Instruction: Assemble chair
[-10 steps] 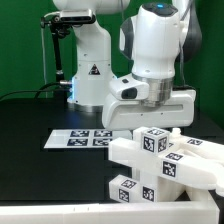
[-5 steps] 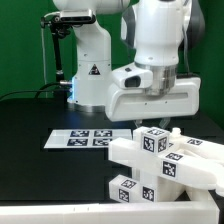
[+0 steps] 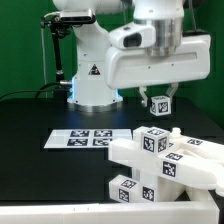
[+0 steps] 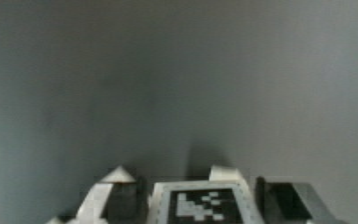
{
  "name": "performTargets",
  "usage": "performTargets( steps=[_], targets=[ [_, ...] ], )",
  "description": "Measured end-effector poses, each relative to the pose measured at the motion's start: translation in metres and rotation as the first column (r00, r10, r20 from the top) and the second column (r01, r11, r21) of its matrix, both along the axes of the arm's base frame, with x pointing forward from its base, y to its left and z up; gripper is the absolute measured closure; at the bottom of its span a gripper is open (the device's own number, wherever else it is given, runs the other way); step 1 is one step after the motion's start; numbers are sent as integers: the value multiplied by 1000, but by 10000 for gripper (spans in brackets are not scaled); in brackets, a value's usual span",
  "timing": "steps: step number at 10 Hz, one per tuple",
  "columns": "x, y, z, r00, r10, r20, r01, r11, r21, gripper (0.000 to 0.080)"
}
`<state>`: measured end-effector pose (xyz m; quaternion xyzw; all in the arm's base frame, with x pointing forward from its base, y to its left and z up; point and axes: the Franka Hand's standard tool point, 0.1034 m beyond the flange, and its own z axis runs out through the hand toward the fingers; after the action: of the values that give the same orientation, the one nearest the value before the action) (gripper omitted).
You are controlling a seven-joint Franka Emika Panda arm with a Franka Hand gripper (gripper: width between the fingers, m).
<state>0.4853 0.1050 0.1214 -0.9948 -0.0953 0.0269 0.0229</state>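
My gripper (image 3: 156, 95) hangs high at the exterior view's right, shut on a small white chair piece with a cube end (image 3: 158, 104) that carries a black-and-white tag. The piece is in the air, apart from the other chair parts (image 3: 165, 158), which lie heaped below it at the front right. In the wrist view the tagged face of the held piece (image 4: 202, 205) sits between my two fingers (image 4: 119, 192), and only blurred grey background shows beyond it.
The marker board (image 3: 85, 138) lies flat on the black table, to the exterior view's left of the heap. The arm's white base (image 3: 90, 70) stands behind it. A green wall closes the back.
The gripper has risen up and sideways from the heap, lifting the cube-ended piece clear of the other parts. Its jaws have kept the same width.
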Motion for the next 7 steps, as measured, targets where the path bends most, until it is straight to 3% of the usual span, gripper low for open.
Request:
performTargets(
  steps=[1,4,7],
  targets=[
    [0,0,-10,1000,4,-1,-4,1000,-10,515],
    [2,-3,-6,1000,21,-5,-21,1000,-7,515],
    [67,-10,21,995,98,-9,-98,995,0,515]
  ],
)
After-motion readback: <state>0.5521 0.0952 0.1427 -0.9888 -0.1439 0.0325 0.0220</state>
